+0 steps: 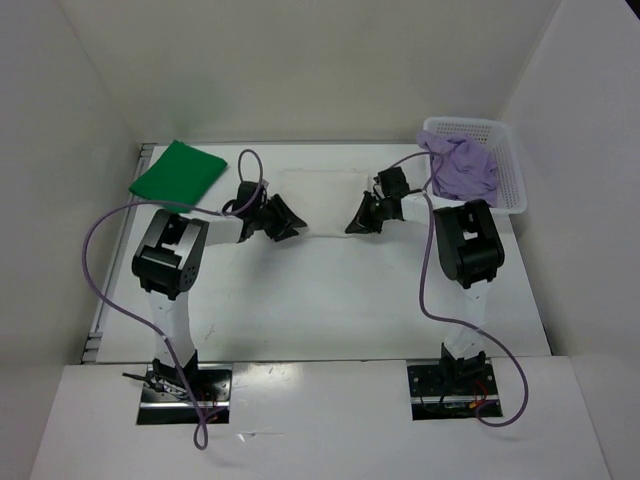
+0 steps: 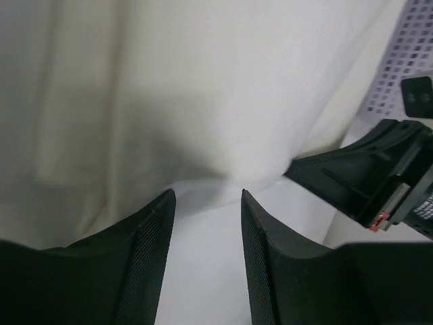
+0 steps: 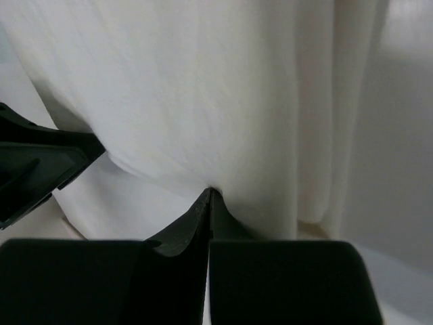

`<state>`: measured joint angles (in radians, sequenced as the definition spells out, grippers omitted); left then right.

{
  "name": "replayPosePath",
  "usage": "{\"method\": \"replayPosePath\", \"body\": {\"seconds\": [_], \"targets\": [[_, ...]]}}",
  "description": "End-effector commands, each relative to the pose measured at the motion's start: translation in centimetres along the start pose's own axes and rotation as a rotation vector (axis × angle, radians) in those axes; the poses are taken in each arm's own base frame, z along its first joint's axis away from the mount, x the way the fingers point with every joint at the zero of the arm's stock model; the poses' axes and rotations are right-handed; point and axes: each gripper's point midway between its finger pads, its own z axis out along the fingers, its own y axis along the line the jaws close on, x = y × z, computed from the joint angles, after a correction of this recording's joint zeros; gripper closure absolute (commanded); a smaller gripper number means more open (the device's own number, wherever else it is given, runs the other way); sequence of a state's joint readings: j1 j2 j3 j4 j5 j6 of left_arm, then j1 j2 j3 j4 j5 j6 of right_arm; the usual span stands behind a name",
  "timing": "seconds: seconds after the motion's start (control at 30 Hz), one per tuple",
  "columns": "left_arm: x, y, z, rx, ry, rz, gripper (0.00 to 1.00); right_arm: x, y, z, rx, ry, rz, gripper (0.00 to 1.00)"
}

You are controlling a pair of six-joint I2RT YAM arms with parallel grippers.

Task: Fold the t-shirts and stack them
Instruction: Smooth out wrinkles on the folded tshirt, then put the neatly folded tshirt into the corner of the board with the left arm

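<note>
Seen from overhead, we found the white t-shirt [image 1: 318,195] folded into a rectangle on the counter [image 1: 320,300] toward twelve o'clock, with both arms at its near edge. The right pincer [image 1: 352,226] was clamped tight on the hem at the shirt's five o'clock corner. The left pincer [image 1: 295,222] stood with jaws apart at the seven o'clock corner, the hem just ahead of its tips. The green t-shirt [image 1: 178,172] lay folded at ten o'clock. The lavender t-shirt [image 1: 462,168] sat bunched in the white basket [image 1: 510,170] at two o'clock.

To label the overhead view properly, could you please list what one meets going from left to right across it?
In order: green t-shirt, left pincer, white t-shirt, right pincer, purple t-shirt.
</note>
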<state>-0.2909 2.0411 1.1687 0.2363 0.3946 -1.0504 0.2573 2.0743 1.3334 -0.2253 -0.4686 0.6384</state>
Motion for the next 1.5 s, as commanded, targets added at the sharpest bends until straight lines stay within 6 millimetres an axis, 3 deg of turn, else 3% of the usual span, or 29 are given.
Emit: {"method": "replayPosePath", "body": {"seconds": [0.0,0.07,0.17,0.2,0.27,0.3,0.43,0.5,0.53,0.57,0.63,0.7,0.73,0.77,0.8,0.83,0.93,1.1,1.23,1.27,1.3,1.4,1.43,1.47], "targets": [[2.2,5.8,-1.9,-0.164,0.015,-0.04,0.48,1.5,-2.4,-1.2,0.083,-0.014,-0.004,1.0],[4.4,7.8,-3.2,-0.211,0.049,-0.064,0.48,2.6,-2.5,-1.7,0.089,0.002,-0.018,1.0],[6.3,8.8,-5.4,-0.228,0.06,-0.082,0.41,4.4,-3.0,-2.8,0.109,0.02,-0.033,1.0],[6.0,7.4,-6.5,-0.198,0.039,-0.067,0.39,4.2,-2.3,-3.5,0.096,0.002,-0.043,1.0],[5.7,6.6,-7.8,-0.2,0.02,-0.025,0.32,4.3,-1.8,-4.4,0.095,0.001,-0.055,0.98],[4.3,4.6,-9.2,-0.163,-0.034,0.007,0.3,4.1,-0.8,-5.4,0.069,-0.007,-0.075,0.96],[0.3,1.1,-11.2,-0.124,-0.153,0.088,0.18,3.2,2.0,-8.8,0.026,-0.066,-0.129,0.83],[-1.7,1.7,-10.6,-0.153,-0.17,0.081,0.16,2.8,3.4,-10.5,0.002,-0.098,-0.148,0.77],[-3.4,0.7,-10.4,-0.139,-0.193,0.106,0.14,2.9,3.6,-10.9,0.001,-0.1,-0.157,0.77],[-3.7,2.4,-8.9,-0.176,-0.17,0.093,0.14,2.9,3.7,-11.5,-0.006,-0.101,-0.153,0.75],[-6.0,3.5,-7.6,-0.199,-0.181,0.105,0.12,2.8,4.1,-12.8,-0.023,-0.121,-0.156,0.74],[-7.3,4.4,-5.2,-0.2,-0.143,0.113,0.11,2.8,4.4,-14.0,-0.031,-0.145,-0.167,0.74],[-6.9,5.9,-3.5,-0.213,-0.097,0.122,0.11,2.8,4.1,-14.4,-0.037,-0.147,-0.167,0.74],[-6.9,5.7,-2.6,-0.19,-0.071,0.134,0.11,2.6,4.3,-15.0,-0.049,-0.158,-0.168,0.74],[-8.4,4.6,-2.0,-0.175,-0.085,0.154,0.11,2.6,3.6,-15.3,-0.039,-0.16,-0.152,0.74],[-8.1,5.9,-0.6,-0.183,-0.055,0.149,0.11,3.0,3.7,-15.8,-0.04,-0.162,-0.154,0.74],[-9.2,6.5,0.8,-0.205,-0.05,0.17,0.14,2.7,3.3,-17.3,-0.053,-0.191,-0.137,0.74],[-7.1,4.2,3.8,-0.18,0.005,0.283,0.15,0.7,2.6,-19.7,-0.044,-0.25,-0.132,0.74],[-3.3,3.0,6.6,-0.119,0.101,0.302,0.2,0.4,3.4,-20.6,-0.07,-0.269,-0.134,0.74],[-3.5,2.2,6.7,-0.092,0.1,0.3,0.22,0.4,3.4,-20.6,-0.07,-0.269,-0.134,0.74],[-2.5,1.8,7.2,-0.081,0.117,0.287,0.34,0.4,3.4,-20.6,-0.071,-0.268,-0.125,0.74],[-2.4,-0.8,7.3,0.001,0.11,0.234,0.62,0.3,3.7,-20.6,-0.083,-0.271,-0.132,0.73],[-3.6,-3.4,6.9,0.059,0.078,0.246,0.78,0.3,3.7,-20.6,-0.083,-0.271,-0.132,0.73],[-4.2,-5.1,6.4,0.089,0.065,0.246,0.85,0.4,3.5,-20.4,-0.083,-0.271,-0.132,0.73]]}}
